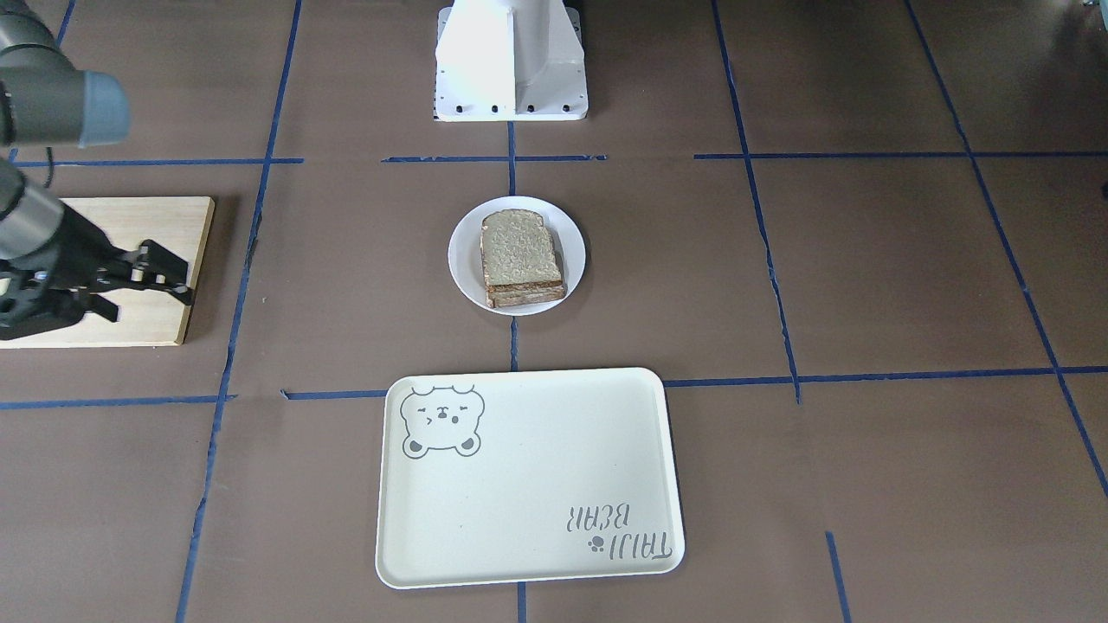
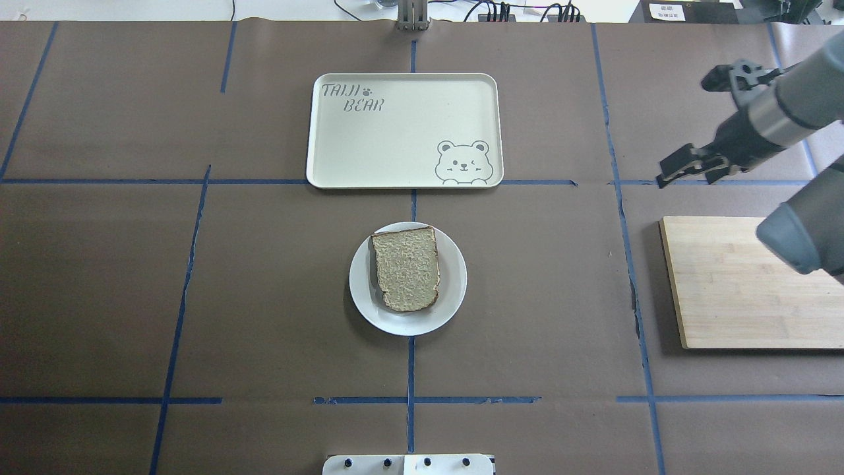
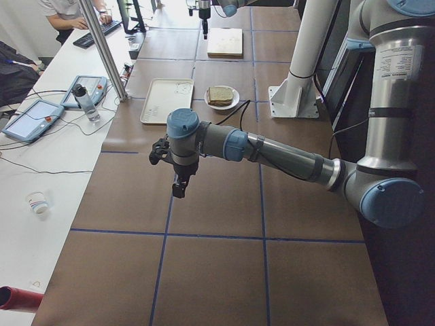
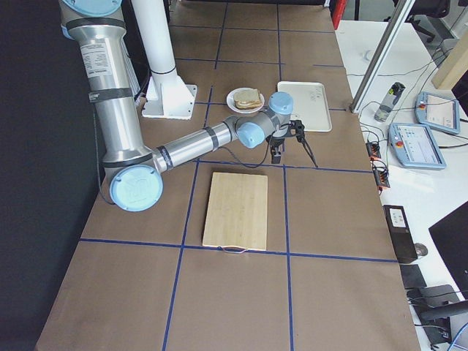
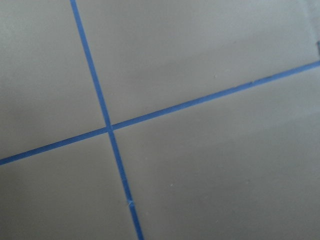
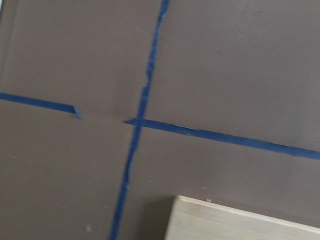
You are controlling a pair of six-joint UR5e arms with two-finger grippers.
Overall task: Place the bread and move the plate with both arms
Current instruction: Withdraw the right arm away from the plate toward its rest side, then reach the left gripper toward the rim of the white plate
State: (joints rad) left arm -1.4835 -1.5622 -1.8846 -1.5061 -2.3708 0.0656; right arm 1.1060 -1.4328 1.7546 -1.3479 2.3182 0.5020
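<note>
The bread [image 2: 405, 267], a plain pale slice with a dark crust, lies on the small white plate [image 2: 452, 290] at the table's centre. In the front view the bread [image 1: 518, 247] tops a short stack of layers on the plate [image 1: 463, 260]. My right gripper [image 2: 686, 177] hangs open and empty over the table by the far edge of a wooden board, well to the right of the plate; it also shows in the front view [image 1: 149, 303]. My left gripper [image 3: 178, 187] shows only in the exterior left view, far from the plate; I cannot tell whether it is open or shut.
A cream bear tray [image 2: 395, 125] lies just beyond the plate, away from the robot. A bare wooden cutting board [image 2: 738, 284] lies at the right. The white robot base [image 1: 511, 61] stands on the near side of the plate. An operator's desk with tablets [image 3: 34, 119] runs along the far side.
</note>
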